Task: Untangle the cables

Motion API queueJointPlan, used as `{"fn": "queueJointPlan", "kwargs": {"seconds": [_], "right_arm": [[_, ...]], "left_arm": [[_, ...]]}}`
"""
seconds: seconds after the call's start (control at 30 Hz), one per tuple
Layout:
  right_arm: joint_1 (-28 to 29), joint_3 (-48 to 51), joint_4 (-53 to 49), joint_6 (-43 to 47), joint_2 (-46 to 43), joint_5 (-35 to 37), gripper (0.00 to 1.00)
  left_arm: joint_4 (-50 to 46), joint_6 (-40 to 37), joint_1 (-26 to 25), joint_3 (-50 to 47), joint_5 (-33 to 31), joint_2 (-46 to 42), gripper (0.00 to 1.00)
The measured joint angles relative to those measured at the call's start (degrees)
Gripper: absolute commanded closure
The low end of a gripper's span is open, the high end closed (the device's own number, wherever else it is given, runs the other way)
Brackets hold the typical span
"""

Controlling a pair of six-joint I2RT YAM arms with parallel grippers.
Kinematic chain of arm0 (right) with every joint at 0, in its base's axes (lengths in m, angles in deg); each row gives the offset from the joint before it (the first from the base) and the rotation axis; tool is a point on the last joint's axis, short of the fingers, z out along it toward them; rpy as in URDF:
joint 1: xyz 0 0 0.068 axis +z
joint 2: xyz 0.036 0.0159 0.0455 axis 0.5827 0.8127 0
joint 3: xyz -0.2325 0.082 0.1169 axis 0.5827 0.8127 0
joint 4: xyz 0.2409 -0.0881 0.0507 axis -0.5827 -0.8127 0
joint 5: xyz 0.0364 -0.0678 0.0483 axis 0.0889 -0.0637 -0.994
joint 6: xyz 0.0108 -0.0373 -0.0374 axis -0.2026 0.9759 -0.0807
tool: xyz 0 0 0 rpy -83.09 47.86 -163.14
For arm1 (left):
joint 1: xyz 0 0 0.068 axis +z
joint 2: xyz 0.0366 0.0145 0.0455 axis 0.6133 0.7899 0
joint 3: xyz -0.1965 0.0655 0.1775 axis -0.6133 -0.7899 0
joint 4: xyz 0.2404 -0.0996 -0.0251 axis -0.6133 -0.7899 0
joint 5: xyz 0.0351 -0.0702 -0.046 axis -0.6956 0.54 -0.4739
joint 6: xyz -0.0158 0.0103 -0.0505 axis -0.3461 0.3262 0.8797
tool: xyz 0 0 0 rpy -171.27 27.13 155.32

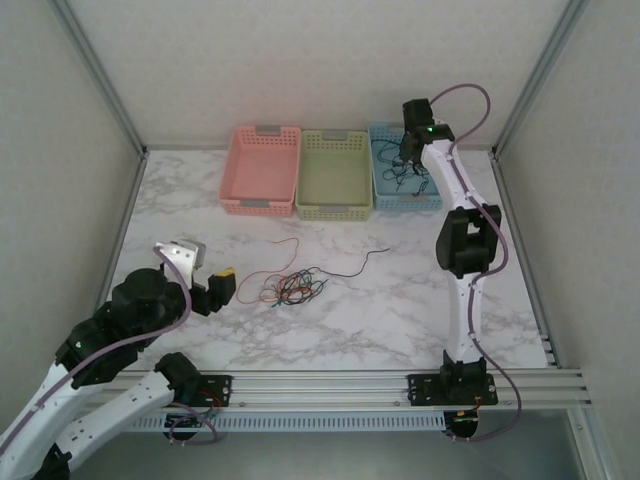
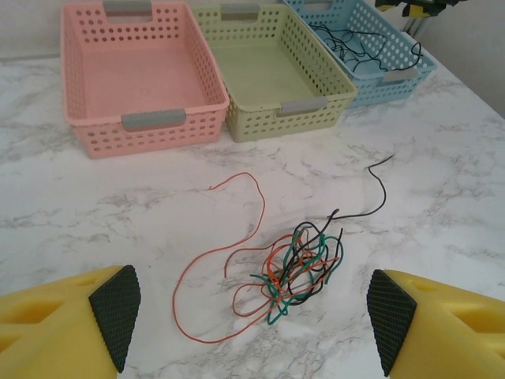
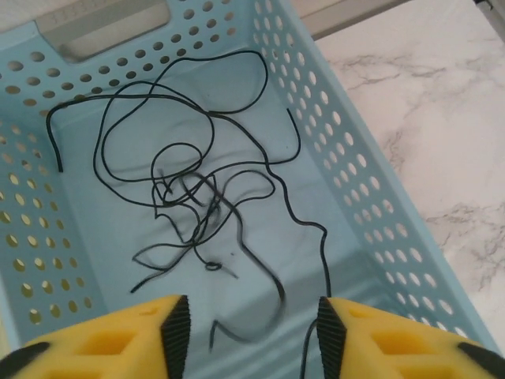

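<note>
- Cables (image 1: pixel 292 288) lay in a small knot of black, red, orange and green strands on the marble table (image 1: pixel 400 310), near its middle in the top view.
- A red strand (image 2: pixel 256 209) looped out of the knot toward 11 o'clock in the left wrist view and curved back round at 8 o'clock.
- A black strand (image 2: pixel 380 189) trailed away from the knot toward 2 o'clock, lying flat on the table.
- The left gripper (image 1: pixel 222 287) hung high at 9 o'clock of the knot, near it but not touching.
- In its wrist view the left gripper (image 2: pixel 252 316) had its jaws spread wide with nothing between them, and the knot lay just ahead at 12 o'clock.
- Three baskets stood side by side at the table's 12 o'clock edge: pink (image 1: pixel 236 170), green (image 1: pixel 333 210) and blue (image 1: pixel 408 200).
- Black cables (image 3: pixel 193 189) lay loosely coiled on the floor of the blue basket (image 3: pixel 347 158).
- The right gripper (image 1: pixel 412 150) hung over the blue basket.
- In the right wrist view its jaws (image 3: pixel 246 332) stood apart, clamped on nothing; a blurred black loop showed in the gap between the pads.
</note>
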Motion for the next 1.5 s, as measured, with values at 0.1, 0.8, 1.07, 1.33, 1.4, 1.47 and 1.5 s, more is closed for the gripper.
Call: {"fn": "queueJointPlan", "kwargs": {"seconds": [0.1,0.8,1.07,1.33,1.4,1.47,1.5], "right_arm": [[0.0,0.31,-0.31,-0.02,-0.31,-1.9,0.43],[23.96,60.22,20.96,9.7,-49.81,-23.21,0.52],[33.07,68.63,28.02,27.45,-46.29,-33.66,0.39],[33.48,65.22,28.39,39.45,-36.06,-35.19,0.36],[33.51,63.69,27.15,41.27,-34.53,-35.52,0.36],[33.51,62.05,26.12,42.82,-33.24,-35.85,0.37],[33.53,61.53,25.86,43.45,-32.81,-35.85,0.37]], "left_arm": [[0.02,3.39,0.0,-0.61,-0.31,1.79,0.22],[13.25,22.47,0.0,-16.0,2.14,12.48,0.24],[19.54,29.83,1.46,-25.29,3.06,14.36,0.24],[19.54,32.06,2.99,-26.4,3.69,10.19,0.24],[19.52,32.09,3.04,-26.43,3.74,9.97,0.24],[19.47,32.09,3.17,-26.58,3.91,9.53,0.25],[19.41,32.09,3.26,-26.67,4.0,9.25,0.25]]}}
